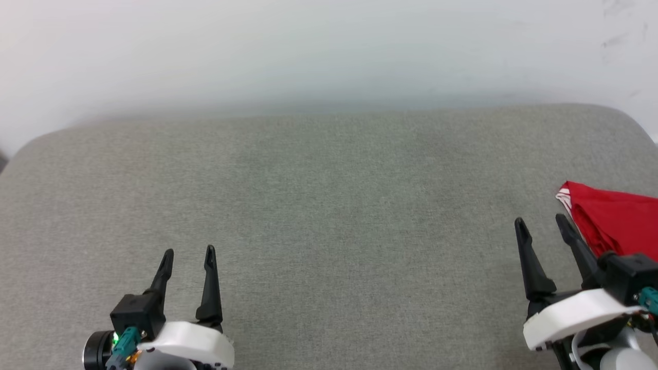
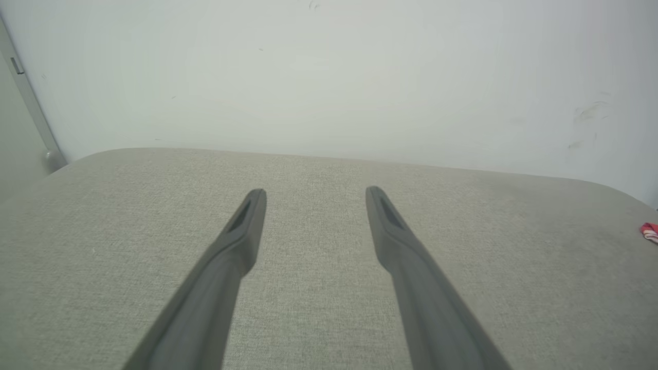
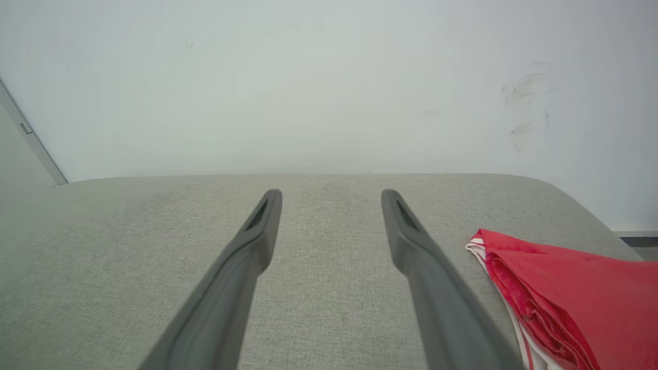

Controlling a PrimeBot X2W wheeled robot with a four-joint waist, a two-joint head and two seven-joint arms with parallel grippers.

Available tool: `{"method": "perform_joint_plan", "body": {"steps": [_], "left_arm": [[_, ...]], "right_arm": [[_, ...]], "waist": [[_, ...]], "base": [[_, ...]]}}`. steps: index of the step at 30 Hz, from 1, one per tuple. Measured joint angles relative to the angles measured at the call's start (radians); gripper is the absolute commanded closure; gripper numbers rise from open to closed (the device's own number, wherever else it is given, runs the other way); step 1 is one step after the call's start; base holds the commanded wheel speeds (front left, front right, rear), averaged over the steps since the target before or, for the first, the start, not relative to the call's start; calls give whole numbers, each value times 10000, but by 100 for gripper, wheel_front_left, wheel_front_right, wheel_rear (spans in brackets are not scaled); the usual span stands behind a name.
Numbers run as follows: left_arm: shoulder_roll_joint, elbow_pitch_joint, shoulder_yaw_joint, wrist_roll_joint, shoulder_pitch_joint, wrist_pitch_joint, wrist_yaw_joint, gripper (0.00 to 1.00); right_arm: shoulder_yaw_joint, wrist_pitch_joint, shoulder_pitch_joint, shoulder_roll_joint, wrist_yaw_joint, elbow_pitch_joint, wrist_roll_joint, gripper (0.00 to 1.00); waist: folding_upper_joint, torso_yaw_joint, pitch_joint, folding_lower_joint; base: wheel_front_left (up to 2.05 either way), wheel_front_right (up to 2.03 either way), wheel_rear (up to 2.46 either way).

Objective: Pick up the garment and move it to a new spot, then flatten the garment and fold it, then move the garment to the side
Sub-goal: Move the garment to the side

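The grey padded surface bears the garment beside the wide right claw; left claw also wide.

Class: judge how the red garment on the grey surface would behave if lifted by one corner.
Probably floppy: the garment lies in soft stacked folds, so it would likely drape and unfold. Likely light, being thin cloth. Pushed, it may bunch on the grey surface.
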Motion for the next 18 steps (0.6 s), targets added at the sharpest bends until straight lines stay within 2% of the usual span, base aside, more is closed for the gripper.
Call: {"method": "perform_joint_plan", "body": {"steps": [8, 18], "left_arm": [[134, 98, 27, 81, 455, 0, -104, 0], [111, 146, 38, 105, 346, 0, -167, 0]], "right_arm": [[-107, 382, 869, 188, 0, -941, -40, 0], [-190, 481, 901, 303, 0, -1198, -115, 0]], "waist": [[0, 233, -325, 0], [0, 144, -195, 1]], "base": [[0, 0, 0], [0, 0, 0]]}}
